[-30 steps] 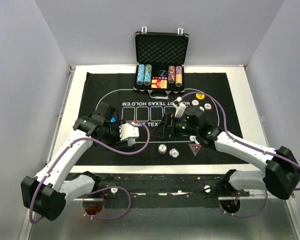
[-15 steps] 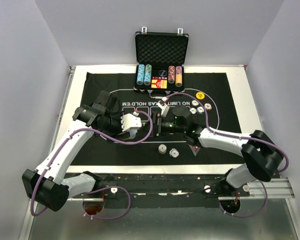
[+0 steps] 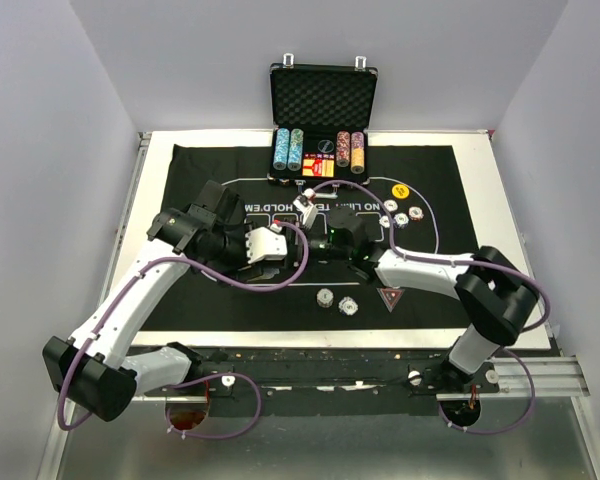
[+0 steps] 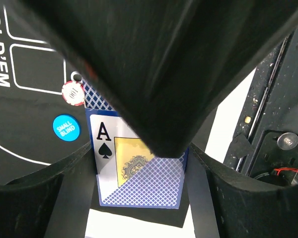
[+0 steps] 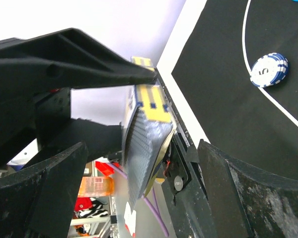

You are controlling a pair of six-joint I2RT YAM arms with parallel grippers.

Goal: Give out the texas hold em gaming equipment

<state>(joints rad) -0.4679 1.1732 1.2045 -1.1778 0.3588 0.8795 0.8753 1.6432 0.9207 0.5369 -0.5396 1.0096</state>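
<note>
Clamped on a boxed deck of playing cards (image 4: 139, 178), the jaws of my left gripper (image 4: 141, 166) are pinching it by its side edges. An ace of spades is showing face-up, and a blue card-back pattern is printed across the lower part of the box's face. My right gripper (image 5: 141, 148) is standing with its jaws wide apart, one finger on each side of that box. I am not seeing either finger touching the cards.

Both grippers are meeting above the black mat (image 3: 210, 170), a little left of its middle. Below the held cards, a red-and-white striped chip (image 4: 73, 92) and a blue button (image 4: 66, 127) marked SMALL BLIND are lying near each other on the mat.

Further out, two chips (image 3: 336, 301) are sitting near the mat's near edge, with a red triangular marker (image 3: 389, 297) to their right. A yellow button (image 3: 401, 191) and four chips (image 3: 401, 213) are lying on the right side. An open black case (image 3: 323, 100) is standing at the far edge.
</note>
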